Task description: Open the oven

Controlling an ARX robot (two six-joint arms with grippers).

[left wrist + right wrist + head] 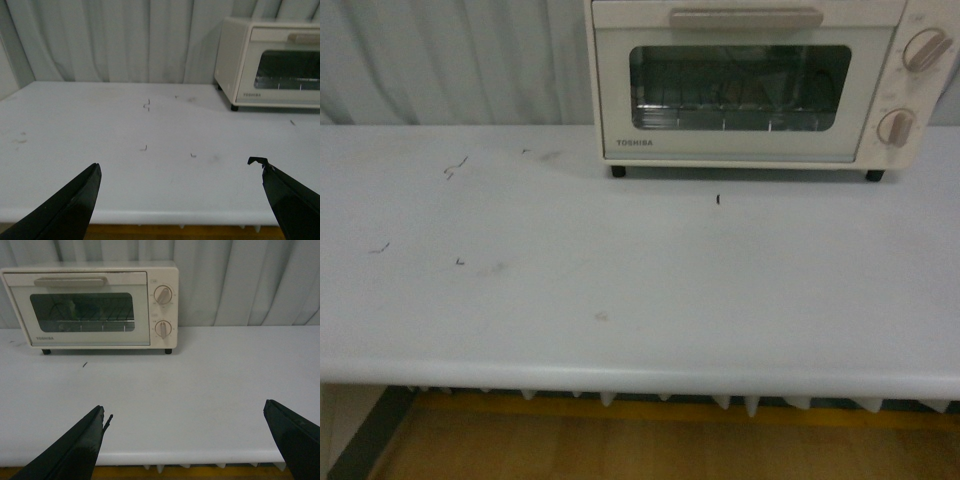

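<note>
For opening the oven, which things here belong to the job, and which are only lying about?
For the job: oven; its bar handle; left claw and right claw, both open.
Not for the job: table; curtain; knobs; dark marks on the table.

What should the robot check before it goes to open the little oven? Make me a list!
1. Oven is shut, so there is something to open: ok.
2. Bar handle along the top of its front, nothing in front of it: ok.
3. Right hand open and holding nothing: ok.
4. Left hand open and holding nothing: ok.
5. Way across the table to the oven: ok, only tiny dark marks show.
6. Oven stays put when the handle is pulled: cannot tell.
</note>
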